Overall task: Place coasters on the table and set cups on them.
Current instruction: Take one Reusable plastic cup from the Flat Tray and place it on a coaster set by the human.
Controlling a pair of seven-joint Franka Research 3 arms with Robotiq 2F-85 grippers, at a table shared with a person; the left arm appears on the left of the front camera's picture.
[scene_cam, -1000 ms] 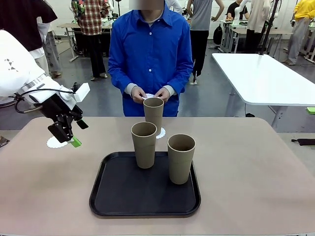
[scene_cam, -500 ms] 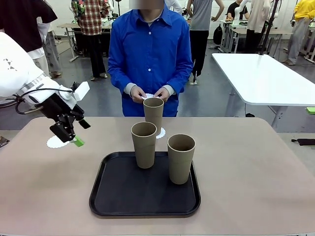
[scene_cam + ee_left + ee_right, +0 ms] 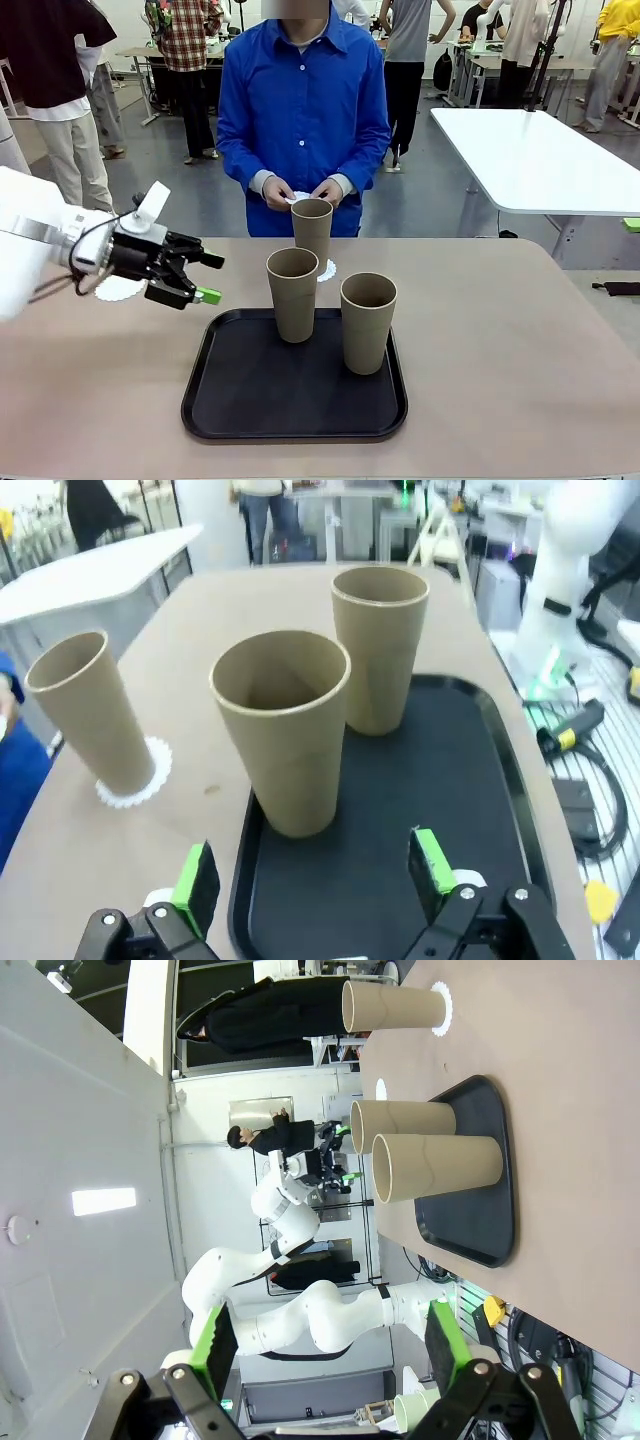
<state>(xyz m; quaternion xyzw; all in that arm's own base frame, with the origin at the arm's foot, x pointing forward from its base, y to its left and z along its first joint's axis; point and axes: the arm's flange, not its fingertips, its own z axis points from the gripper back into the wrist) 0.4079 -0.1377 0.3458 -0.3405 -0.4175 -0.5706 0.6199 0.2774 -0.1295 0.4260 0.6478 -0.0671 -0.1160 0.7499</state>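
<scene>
Now we see the white left arm [image 3: 30, 250] stretched in low from the left edge of the wide beige tabletop [image 3: 520, 340], forearm nearly level, wrist turned so that the left gripper [image 3: 210, 279] points sideways toward the middle. Its two black fingers with green pads stand spread, one above the other in the front view, with nothing between them: released and empty. It hovers over the tabletop just off the far left corner of the flat black rectangular tray [image 3: 300, 405]. Behind the wrist a round white lacy paper coaster [image 3: 118, 289] lies flat on the table, partly hidden by the arm, its top bare.

Two tall tapered khaki paper cups stand upright on the tray: the left cup [image 3: 293, 300] at its far edge, nearest the gripper but apart from it, and the right cup [image 3: 368, 325] beside it, closer to us. From the left wrist we look along the spread fingers straight at the left cup. A third cup [image 3: 312, 232] stands upright on a second coaster [image 3: 327, 270], on the tabletop just beyond the tray. Behind its rim the person in a blue shirt [image 3: 305, 100] holds both hands [image 3: 280, 192] together, pinching something small and white that we cannot make out.

The right gripper [image 3: 330, 1345] shows in its own sideways-rolled view, fingers wide apart and empty, well away from the tray and cups.
</scene>
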